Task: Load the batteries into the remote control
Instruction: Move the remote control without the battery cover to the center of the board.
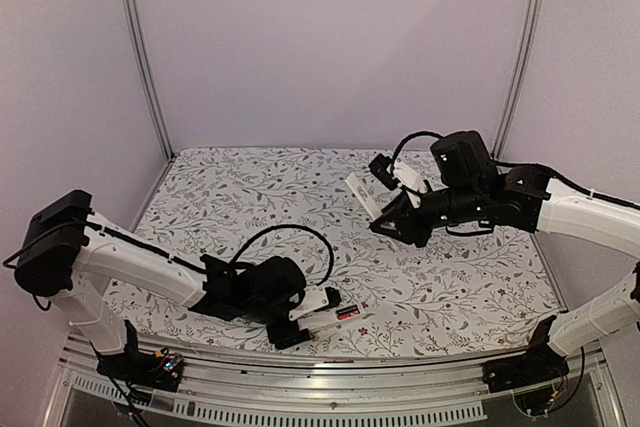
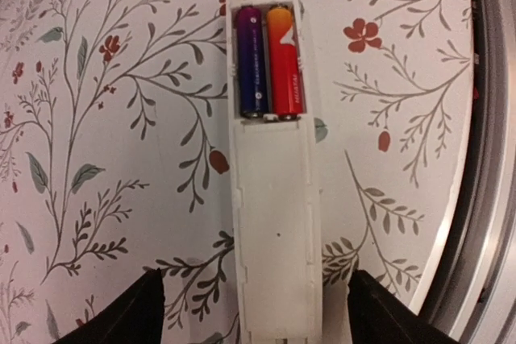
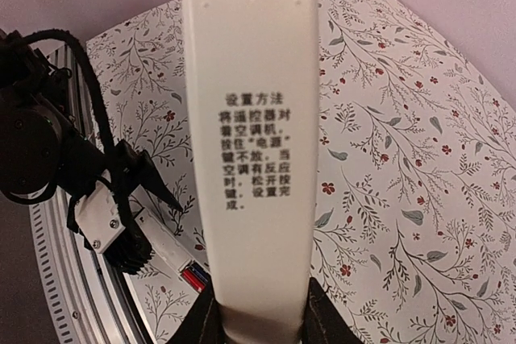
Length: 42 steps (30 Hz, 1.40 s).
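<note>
The remote control (image 2: 274,215) lay by the table (image 2: 121,167)'s front rail (image 2: 486,167), both batteries (image 2: 270,62) in its compartment. The left gripper (image 2: 254,292) straddled it, jaws apart, clear either side. The right gripper (image 3: 254,324) clamped the cover (image 3: 250,118), raised well above the table.

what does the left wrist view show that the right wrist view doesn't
Only left wrist: the remote control's open compartment close up and unhidden, both batteries in full view side by side. Only right wrist: the white cover plate with printed text, held in the right gripper. Both: the remote control on the floral table.
</note>
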Available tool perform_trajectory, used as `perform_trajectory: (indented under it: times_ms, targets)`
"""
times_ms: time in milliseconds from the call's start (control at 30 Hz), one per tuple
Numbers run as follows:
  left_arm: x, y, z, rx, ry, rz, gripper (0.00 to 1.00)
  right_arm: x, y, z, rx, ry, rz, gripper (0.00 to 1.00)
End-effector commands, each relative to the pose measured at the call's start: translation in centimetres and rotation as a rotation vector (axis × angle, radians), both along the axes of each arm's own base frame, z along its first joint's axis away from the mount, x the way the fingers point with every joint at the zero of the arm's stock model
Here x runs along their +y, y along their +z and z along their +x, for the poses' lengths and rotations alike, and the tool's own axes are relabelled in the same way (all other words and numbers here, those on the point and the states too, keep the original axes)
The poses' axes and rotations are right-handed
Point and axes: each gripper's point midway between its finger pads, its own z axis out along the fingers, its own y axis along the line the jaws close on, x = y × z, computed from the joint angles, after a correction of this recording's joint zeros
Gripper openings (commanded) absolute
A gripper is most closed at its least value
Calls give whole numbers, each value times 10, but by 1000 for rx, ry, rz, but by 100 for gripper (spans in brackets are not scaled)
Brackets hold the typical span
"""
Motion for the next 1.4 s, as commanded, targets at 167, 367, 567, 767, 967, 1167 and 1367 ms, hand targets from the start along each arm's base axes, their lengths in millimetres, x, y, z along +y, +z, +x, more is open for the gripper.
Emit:
perform_trajectory:
  times_ms: [167,367,567,767,967,1167,1367]
  targets:
    - [-16,-7,-18,77,-207,-28,61,-5,0,-4,8,-5,3,18]
    - [-19,-11,-18,84,-239,-31,49,-7,6,-6,4,-6,15,18]
    - [-28,1,-32,69,-384,-110,39,-10,11,-7,-4,-11,22,18]
    - [-43,-6,-23,29,-464,-107,34,-11,13,-8,0,-15,26,17]
    - [-55,-22,-6,32,-452,-40,27,-15,15,-9,0,-27,25,17]
    - [-63,-17,10,-10,-398,-72,26,-19,18,-10,-8,-36,28,17]
    - [-70,-11,24,-10,-335,-105,28,-20,16,-8,-11,-47,19,17]
